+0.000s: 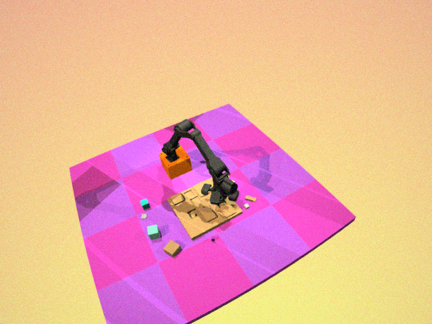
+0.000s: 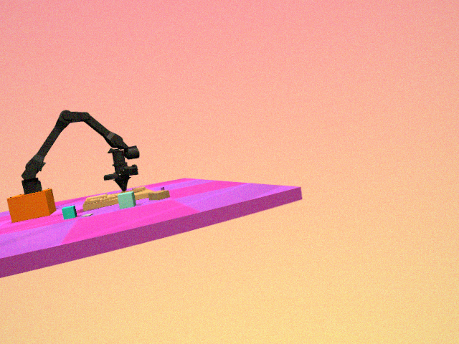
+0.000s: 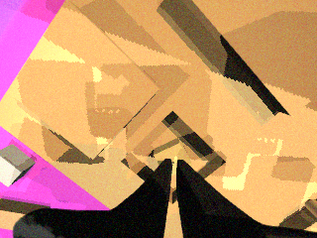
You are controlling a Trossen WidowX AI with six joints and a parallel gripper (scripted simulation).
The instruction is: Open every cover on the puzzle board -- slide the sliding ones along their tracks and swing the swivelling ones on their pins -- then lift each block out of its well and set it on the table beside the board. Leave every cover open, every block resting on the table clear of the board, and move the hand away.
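The tan puzzle board [image 1: 191, 230] [image 2: 97, 202] [image 3: 243, 136] lies on the table. My gripper [image 1: 221, 204] [image 2: 124, 190] [image 3: 173, 165] points down over the board's right part, its fingers almost touching and nothing seen between them. In the wrist view the tips are over a square well with dark walls [image 3: 195, 143]; whether they are inside it or above it I cannot tell. A flat square cover [image 3: 119, 96] lies beside that well. Another cover [image 1: 209, 214] lies near the front edge, beside an open well. A further cover [image 1: 178, 198] lies at the back left. The hand and its shadow hide part of the board.
Left of the board are a teal cube [image 1: 144, 204] [image 2: 69, 212], a pale green cube [image 1: 153, 231] [image 2: 126, 200], a flat white piece [image 1: 143, 216] and a tan block [image 1: 172, 248] [image 2: 159, 195]. A dark cube [image 1: 212, 239] lies in front. A white cube [image 1: 246, 206] and tan bar [image 1: 250, 198] lie right.
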